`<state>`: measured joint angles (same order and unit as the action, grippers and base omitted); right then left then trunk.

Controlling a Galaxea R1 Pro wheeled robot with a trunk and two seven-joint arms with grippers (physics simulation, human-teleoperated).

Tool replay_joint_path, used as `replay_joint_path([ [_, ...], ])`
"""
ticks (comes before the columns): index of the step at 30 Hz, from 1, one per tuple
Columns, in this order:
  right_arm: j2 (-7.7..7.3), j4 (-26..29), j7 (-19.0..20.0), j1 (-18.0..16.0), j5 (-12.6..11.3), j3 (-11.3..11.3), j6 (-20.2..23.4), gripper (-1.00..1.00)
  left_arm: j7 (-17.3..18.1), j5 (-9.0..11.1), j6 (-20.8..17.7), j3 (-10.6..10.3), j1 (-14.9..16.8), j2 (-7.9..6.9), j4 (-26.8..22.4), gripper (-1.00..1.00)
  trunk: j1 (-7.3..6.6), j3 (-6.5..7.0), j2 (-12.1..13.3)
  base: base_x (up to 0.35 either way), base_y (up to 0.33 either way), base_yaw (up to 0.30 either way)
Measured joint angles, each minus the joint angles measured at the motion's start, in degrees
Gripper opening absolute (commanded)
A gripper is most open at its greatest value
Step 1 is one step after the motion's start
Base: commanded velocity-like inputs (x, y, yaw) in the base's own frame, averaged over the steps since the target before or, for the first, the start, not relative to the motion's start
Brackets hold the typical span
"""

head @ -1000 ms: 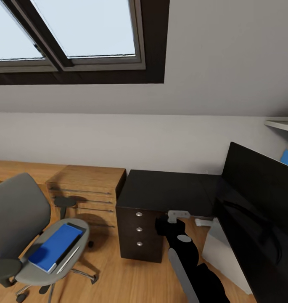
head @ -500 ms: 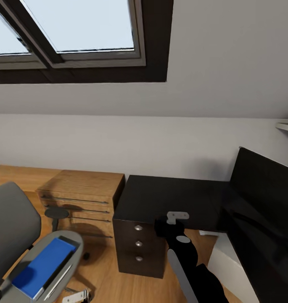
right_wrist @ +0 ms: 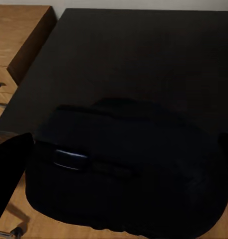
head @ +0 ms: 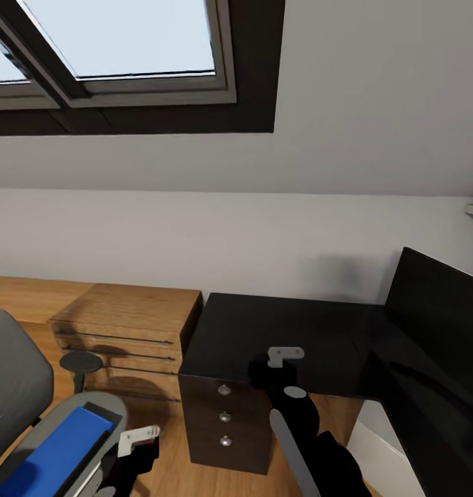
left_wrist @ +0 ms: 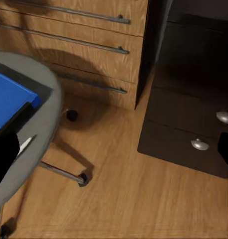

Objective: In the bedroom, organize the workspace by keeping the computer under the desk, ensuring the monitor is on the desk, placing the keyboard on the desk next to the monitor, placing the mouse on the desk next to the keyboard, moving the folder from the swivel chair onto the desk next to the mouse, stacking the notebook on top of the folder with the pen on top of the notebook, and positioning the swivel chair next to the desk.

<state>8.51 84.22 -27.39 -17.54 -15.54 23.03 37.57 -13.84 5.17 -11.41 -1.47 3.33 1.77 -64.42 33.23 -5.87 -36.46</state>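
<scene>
Since a second ago, whole head view swung by the camera's own move: grey swivel chair [head: 15, 386] now cut by the left edge, wide black monitor [head: 436, 310] pushed further right. Newly risen into that view beside the chair seat: left end effector [head: 136, 442].

On the chair seat, flat bright-blue folder [head: 53, 452], with a thin white pen [left_wrist: 25, 144] lying along its edge. All three drawers of the black drawer unit [head: 222, 421] shut, contents hidden; likewise the drawers of the light wooden chest [head: 119, 324] just beside it. Under the glossy black L-shaped tabletop [head: 264, 324], at the right, the plain white computer tower [head: 374, 442].

Left end effector released, fingers wide apart with nothing between, poised over the wooden floor [left_wrist: 123, 199] between chair and drawer unit. Right arm [head: 298, 428] stretched forward and up, right end effector [head: 283, 355] clenched on the small dark grey oval mouse [right_wrist: 128, 169], above the tabletop near its front edge.
</scene>
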Motion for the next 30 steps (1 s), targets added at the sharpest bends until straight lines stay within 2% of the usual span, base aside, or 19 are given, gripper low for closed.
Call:
replay_joint_path([
  [1,0.07,-0.4,0.0,-0.4,0.0,0.0,0.1,-1.00,0.0,0.1,-2.6,0.0,-0.1,0.04,-2.4,1.00,0.00,0.00,0.0,0.009,-0.005,0.000],
  [3,0.81,-3.1,-0.2,-4.2,0.1,0.0,0.2,-1.00,0.0,0.7,-10.9,-0.1,-0.4,0.12,-11.2,1.00,0.00,0.01,0.0,0.005,-0.003,0.000],
  [5,1.28,-6.0,-0.2,-7.3,0.0,-0.1,0.3,-1.00,0.0,1.3,-14.3,-0.2,-0.5,0.14,-15.5,1.00,0.00,0.00,0.0,0.003,-0.002,0.000],
  [8,1.49,-21.3,0.0,-18.3,-0.9,-0.6,0.0,-1.00,0.0,3.0,-21.9,-0.8,-0.6,0.43,-24.4,1.00,0.01,0.01,0.0,0.000,0.000,0.000],
  [10,1.49,-31.8,0.2,-24.8,-3.9,-0.8,-1.0,-1.00,-0.1,3.3,-24.3,-1.2,-0.6,1.09,-26.7,1.00,0.01,0.00,0.0,0.000,0.000,0.000],
  [11,1.49,-34.1,0.3,-26.1,-5.0,-0.8,-1.6,-1.00,-0.1,3.4,-24.7,-1.2,-0.6,1.21,-27.0,1.00,0.00,0.00,0.0,0.000,0.000,0.000],
  [13,1.49,-40.6,0.4,-29.1,-9.0,-1.1,-4.2,-1.00,-0.2,3.4,-25.5,-1.0,-0.6,1.46,-27.7,1.00,0.00,0.00,0.0,0.000,0.000,0.000],
  [14,1.49,-45.1,0.5,-30.8,-14.3,-1.1,-6.3,-1.00,-0.4,3.2,-25.8,1.9,-0.6,1.44,-27.9,1.00,0.01,-0.01,0.0,0.000,0.000,0.000],
  [16,1.49,-47.2,0.4,-31.0,-15.2,-0.9,-6.9,-1.00,-0.4,3.3,-25.9,3.9,-0.6,1.44,-27.9,1.00,0.00,-0.01,0.0,0.000,0.000,0.000],
  [19,1.49,-49.2,0.4,-31.0,-15.7,-0.8,-7.2,-1.00,-0.3,3.2,-26.0,5.3,-0.6,1.45,-27.9,1.00,0.00,-0.01,0.0,0.000,0.000,0.000],
  [23,1.49,-49.8,0.4,-31.0,-15.7,-0.6,-8.2,-1.00,-0.3,3.2,-26.2,5.8,-0.6,1.44,-27.8,1.00,0.00,-0.01,0.0,0.000,0.000,0.070],
  [30,1.49,-50.0,0.7,-31.0,-15.7,0.1,-9.0,-1.00,-0.3,3.2,-26.1,5.9,-0.6,1.46,-27.8,1.00,0.00,-0.16,0.0,0.000,0.000,0.247],
])
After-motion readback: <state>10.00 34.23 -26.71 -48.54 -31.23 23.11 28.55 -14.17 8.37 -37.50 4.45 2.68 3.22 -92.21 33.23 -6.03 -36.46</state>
